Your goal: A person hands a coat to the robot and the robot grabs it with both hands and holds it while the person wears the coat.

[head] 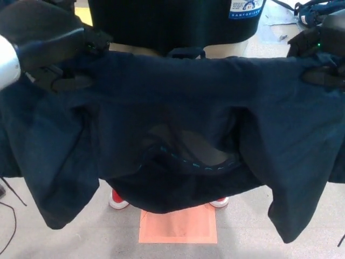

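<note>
A dark navy coat (178, 108) hangs spread wide across the head view, outer side toward me, its two sleeves drooping at the lower left and lower right. My left hand (56, 54) is shut on the coat's upper left shoulder edge. At the upper right my right hand (318, 56) is shut on the other shoulder edge. A person (172, 21) in a dark top stands just behind the coat, facing it, with red shoes (119, 199) showing under the hem.
An orange-pink square mark (178, 225) lies on the grey floor below the coat. A black cable (8, 216) runs along the floor at the lower left. Bags or gear (310, 11) sit at the far upper right.
</note>
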Available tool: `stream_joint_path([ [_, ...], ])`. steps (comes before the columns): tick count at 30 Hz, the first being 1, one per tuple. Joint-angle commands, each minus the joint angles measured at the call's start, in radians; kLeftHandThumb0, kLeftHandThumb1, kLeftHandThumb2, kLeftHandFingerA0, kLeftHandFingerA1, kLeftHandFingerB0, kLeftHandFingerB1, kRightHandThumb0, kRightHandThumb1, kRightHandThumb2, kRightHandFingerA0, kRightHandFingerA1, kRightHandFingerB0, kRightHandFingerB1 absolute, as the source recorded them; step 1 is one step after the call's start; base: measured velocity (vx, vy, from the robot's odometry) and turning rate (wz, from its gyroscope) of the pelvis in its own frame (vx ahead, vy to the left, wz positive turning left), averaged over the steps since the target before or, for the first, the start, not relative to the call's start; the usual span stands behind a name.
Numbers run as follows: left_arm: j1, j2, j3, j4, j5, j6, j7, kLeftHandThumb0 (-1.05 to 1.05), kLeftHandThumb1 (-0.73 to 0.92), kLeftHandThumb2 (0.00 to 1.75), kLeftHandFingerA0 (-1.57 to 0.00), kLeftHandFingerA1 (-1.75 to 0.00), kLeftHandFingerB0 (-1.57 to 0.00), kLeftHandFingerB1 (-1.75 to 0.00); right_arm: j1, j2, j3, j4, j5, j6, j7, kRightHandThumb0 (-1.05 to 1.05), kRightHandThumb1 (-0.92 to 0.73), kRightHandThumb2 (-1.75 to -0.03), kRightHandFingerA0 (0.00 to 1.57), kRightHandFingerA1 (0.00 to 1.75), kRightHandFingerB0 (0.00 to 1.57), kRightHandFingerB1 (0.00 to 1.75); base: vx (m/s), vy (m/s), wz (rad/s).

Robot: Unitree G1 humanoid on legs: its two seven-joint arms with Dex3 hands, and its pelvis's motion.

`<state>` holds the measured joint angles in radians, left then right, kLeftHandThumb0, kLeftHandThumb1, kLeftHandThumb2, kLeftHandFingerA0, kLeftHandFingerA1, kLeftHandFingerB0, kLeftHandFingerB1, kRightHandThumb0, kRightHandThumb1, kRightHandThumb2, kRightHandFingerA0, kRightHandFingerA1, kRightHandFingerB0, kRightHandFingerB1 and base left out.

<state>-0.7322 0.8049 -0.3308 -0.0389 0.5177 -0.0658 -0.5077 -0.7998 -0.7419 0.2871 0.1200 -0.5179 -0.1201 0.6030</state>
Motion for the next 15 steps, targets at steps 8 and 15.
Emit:
stream_joint_path([
  [8,0.044,-0.111,0.01,0.245,0.291,-0.172,0.776,-0.29,0.79,0.61,-0.88,-1.75,-0.58,-1.64,0.037,0.086,-0.213,0.115,-0.083,-0.059,-0.589,-0.37,-0.87,-0.65,1.05,1.0,0.98,0.85,0.0,0.0,0.0],
  [15,-0.186,-0.08,-0.014,0.39,0.375,-0.136,0.861,-0.34,0.79,0.68,-0.92,-1.74,-0.7,-1.51,-0.188,0.114,-0.17,0.287,-0.109,-0.054,-0.646,-0.39,-0.85,-0.67,1.02,1.36,0.93,1.16,0.0,0.0,0.0],
])
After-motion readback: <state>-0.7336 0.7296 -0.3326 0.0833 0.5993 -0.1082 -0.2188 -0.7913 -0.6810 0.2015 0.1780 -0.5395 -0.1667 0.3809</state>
